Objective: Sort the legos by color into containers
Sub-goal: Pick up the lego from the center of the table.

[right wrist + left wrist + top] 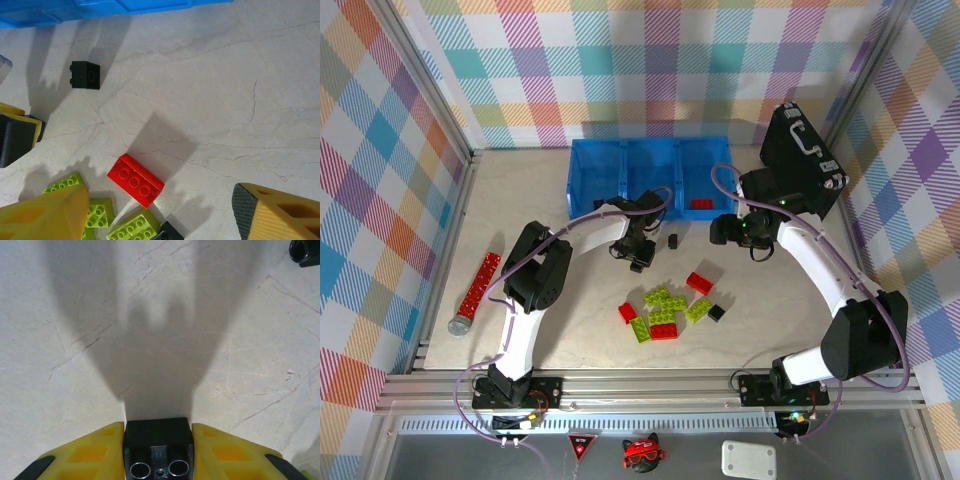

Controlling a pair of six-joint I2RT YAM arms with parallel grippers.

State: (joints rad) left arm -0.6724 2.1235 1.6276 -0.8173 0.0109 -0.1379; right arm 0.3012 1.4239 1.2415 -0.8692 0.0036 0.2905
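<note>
In the left wrist view my left gripper is shut on a black lego, squeezed between its yellow fingers just above the table. From above, that left gripper hangs just in front of the blue containers. A second black lego lies beside it. My right gripper is open, with nothing between its fingers, above a red lego. Green legos, two more red legos and a black lego lie in a loose pile. One red lego rests in the right container.
A black case with a silver handle stands at the back right, close to my right arm. A red glittery cylinder lies at the left. Checkered walls close in the table on three sides.
</note>
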